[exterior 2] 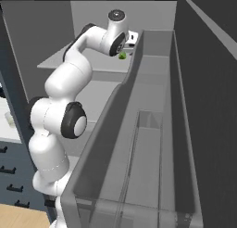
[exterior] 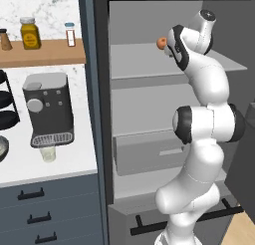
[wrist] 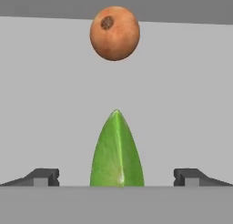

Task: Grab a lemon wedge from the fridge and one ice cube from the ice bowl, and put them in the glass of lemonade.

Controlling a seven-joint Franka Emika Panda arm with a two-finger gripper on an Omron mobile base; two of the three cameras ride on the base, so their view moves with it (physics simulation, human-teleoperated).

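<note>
A: Green-yellow, pointed end away from the hand: the lemon wedge (wrist: 117,150) lies flat on the pale upper shelf (exterior: 149,64) of the fridge (exterior: 102,114), centred between the 2 fingertips (wrist: 43,176).

B: So the end effector (wrist: 116,177) is spread wide, gripping nothing?

A: Yes, straddling it, likely so both fingers can close on its flanks. The orange fruit (wrist: 114,33) sits farther back, well apart.

B: And the glass of lemonade (exterior: 48,153)?

A: Left, on the table (exterior: 79,162), under the coffee machine (exterior: 48,109).
</note>
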